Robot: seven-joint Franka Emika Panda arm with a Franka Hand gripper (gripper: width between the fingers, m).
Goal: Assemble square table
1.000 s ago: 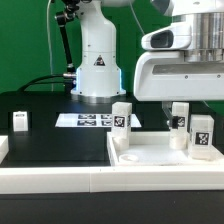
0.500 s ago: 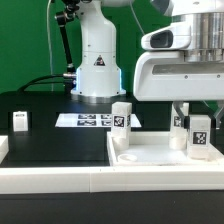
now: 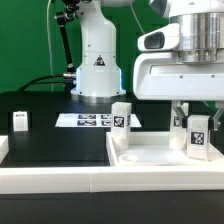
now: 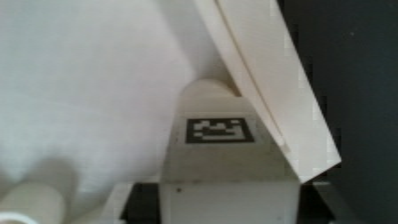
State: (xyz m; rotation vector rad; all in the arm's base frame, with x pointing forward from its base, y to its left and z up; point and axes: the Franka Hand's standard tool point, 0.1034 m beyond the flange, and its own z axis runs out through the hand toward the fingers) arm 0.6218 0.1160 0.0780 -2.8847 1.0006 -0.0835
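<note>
Square table top (image 3: 150, 156) beneath the downward-pointing arm, claw (image 3: 191, 116) tight around an upright leg peg (image 3: 198, 138) on it

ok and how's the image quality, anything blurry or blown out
Exterior view: evenly lit, fairly sharp, white table top bright against the black board, no strong glare. Wrist view: soft, out of focus up close, white surfaces nearly featureless; only the tag on the leg reads clearly.
</note>
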